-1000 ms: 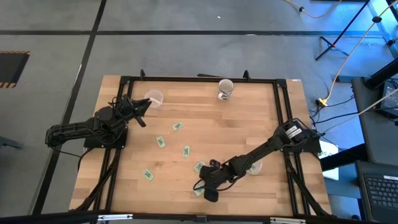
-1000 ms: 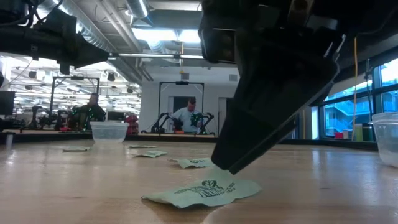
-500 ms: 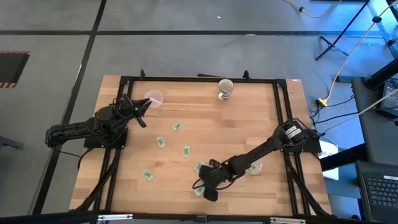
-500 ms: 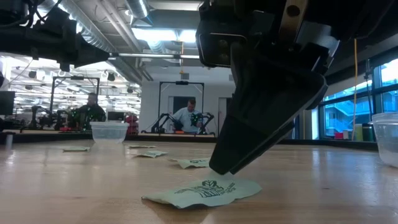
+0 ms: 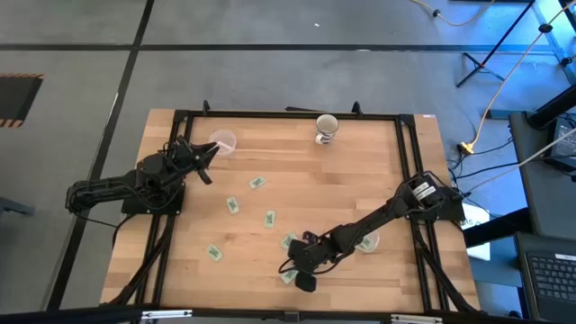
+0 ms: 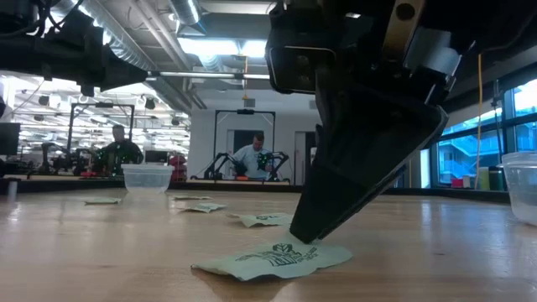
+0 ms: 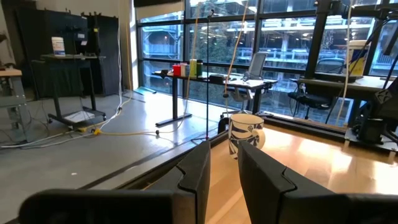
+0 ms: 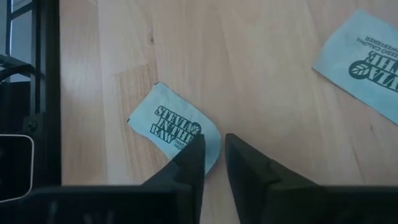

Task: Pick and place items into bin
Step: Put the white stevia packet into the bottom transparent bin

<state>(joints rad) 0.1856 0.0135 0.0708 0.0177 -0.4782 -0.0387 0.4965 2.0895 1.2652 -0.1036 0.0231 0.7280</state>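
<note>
Several green packets with white edges lie flat on the wooden table [image 5: 360, 171]. My right gripper [image 8: 213, 157] points down at the nearest packet [image 8: 175, 126] by the front edge, also seen as the packet [image 6: 275, 257]. Its fingers stand a narrow gap apart. My left gripper [image 7: 222, 168] waits at the far left beside a clear bin [image 5: 221, 142], its fingers slightly apart with nothing between them. My right gripper comes down on the packet slanting from above and the table's right. One fingertip [image 8: 191, 155] stands on the packet's edge [image 8: 208, 144], and that edge reaches into the gap between the fingers. The packet lies flat on the table.
A white patterned mug [image 5: 326, 129] stands at the far edge. A second clear cup [image 5: 367, 241] stands under my right arm, and a packet [image 8: 367, 59] lies beside my gripper. Others lie mid-table, such as a packet [image 5: 256, 183]. People and other robots show in the room behind.
My right gripper has sunk a little, and its tip has come down onto the near packet's far edge. The packet has stayed flat where it was.
</note>
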